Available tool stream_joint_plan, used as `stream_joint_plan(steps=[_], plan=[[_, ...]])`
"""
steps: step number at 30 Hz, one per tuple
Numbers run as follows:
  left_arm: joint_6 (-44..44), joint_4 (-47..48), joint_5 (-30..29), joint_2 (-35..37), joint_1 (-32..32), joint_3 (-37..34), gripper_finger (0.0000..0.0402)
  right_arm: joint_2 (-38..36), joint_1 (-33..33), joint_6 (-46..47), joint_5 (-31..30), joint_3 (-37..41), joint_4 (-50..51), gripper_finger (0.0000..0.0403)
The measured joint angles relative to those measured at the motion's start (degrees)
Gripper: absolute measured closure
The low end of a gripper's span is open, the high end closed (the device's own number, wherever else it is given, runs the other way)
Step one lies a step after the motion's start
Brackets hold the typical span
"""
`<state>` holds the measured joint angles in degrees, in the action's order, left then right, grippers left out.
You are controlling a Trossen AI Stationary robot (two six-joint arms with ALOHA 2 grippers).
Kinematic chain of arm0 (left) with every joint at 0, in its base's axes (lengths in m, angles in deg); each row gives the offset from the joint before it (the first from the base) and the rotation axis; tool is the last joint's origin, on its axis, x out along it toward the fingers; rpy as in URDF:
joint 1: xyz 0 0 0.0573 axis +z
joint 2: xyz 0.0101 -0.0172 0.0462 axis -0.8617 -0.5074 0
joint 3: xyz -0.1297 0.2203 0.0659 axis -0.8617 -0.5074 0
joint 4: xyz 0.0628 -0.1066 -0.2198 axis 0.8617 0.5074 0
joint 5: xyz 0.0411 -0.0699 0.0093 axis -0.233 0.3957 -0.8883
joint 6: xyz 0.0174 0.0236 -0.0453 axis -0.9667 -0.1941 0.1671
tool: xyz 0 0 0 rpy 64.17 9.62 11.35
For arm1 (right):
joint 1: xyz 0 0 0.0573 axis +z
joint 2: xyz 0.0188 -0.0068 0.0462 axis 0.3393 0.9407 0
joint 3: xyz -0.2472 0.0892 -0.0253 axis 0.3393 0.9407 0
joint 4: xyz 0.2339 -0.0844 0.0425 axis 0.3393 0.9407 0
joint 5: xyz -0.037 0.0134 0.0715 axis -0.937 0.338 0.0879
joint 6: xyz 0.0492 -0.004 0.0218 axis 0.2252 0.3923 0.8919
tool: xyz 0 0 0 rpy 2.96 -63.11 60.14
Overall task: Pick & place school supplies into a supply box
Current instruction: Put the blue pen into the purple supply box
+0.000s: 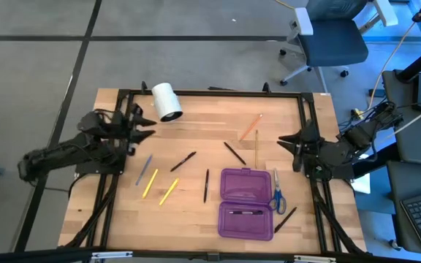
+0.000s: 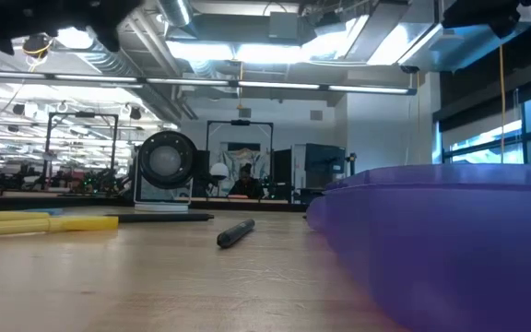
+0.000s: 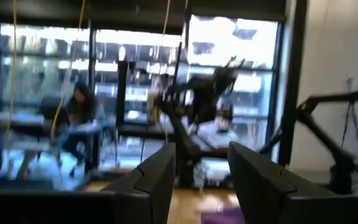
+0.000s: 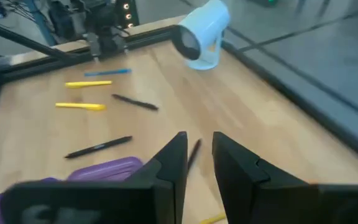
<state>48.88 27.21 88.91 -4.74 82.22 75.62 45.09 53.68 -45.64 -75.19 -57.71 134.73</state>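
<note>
Pens scattered, box (image 1: pixel 246 204) open near the bench's (image 1: pixel 196 226) front edge.
Two yellow pens (image 1: pixel 158 187), four black, one in the box; scissors (image 1: pixel 277 194) beside it. Both grippers (image 1: pixel 146 122) (image 1: pixel 284 142) empty, fingers slightly apart.

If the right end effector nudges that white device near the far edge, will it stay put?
Probably. The white device stands on its own base, so it will likely not roll. It has a closed, dark front in the right wrist view. The table's black frame beside it may stop it.
</note>
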Motion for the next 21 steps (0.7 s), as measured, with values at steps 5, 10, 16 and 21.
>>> stream_joint_plan(steps=[5, 10, 16, 21], plan=[[-4.26, 12.46, -5.94, -6.96, -11.20, 8.33, 0.0258, 0.24, 0.02, 7.35, 7.78, 0.00, -0.04, 0.0322], [-4.84, 34.33, -25.03, -15.47, -25.02, 18.56, 0.0258, 1.37, 0.01, 10.49, 8.82, 0.00, -0.04, 0.0322], [10.04, 56.15, -48.54, -27.40, -38.49, 28.30, 0.0258, 3.42, 0.02, 13.17, 9.02, 0.00, -0.04, 0.0322], [27.44, 66.97, -53.07, -36.95, -41.99, 31.01, 0.0258, 5.55, 0.04, 14.47, 12.17, -0.02, -0.04, 0.0322]])
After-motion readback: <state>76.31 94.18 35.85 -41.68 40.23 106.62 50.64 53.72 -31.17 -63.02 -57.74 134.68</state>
